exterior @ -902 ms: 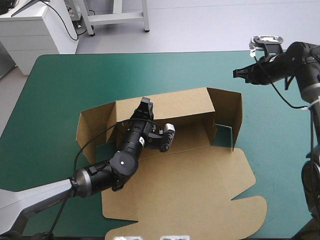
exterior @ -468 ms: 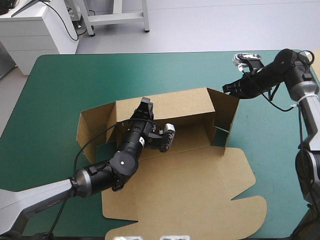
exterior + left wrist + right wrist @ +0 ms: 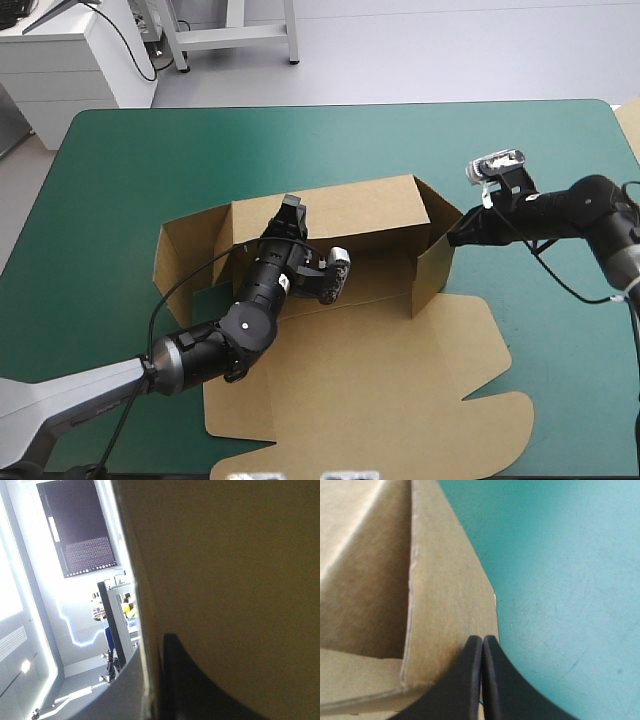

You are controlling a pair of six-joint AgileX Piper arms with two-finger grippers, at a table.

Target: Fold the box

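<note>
You had the box [image 3: 380, 285] mid-counter [image 3: 130, 160], half built. The back wall [image 3: 350, 205] was up, the left flap [image 3: 185, 250] was up but splayed outward, and the lid [image 3: 380, 400] lay flat toward the near edge.

Your left pincer [image 3: 291, 212] was clamped on the back wall's top edge. The left wrist view showed the board running between the fingers, with one black finger [image 3: 200, 690] on the facing side and the other mostly visible past the sheet's edge.

Your right pincer [image 3: 456, 238] had its fingers pressed together into one point. The tip was set against the outer face of the right flap [image 3: 432, 272], which stood turned in toward the tray.

My read on the handling: this was light, stiff board that bends only at its creases and probably wants to spring back. The faces looked smooth, so a closed tip could skid off toward the flap's free edge. A push nearer the flap's middle would have been safer.

For a real hold, the exposed top edges were the only places to pinch, and only gently, since the board dents. A sheet this light would slide across the cover, so the left clamp was likely what anchored it.
</note>
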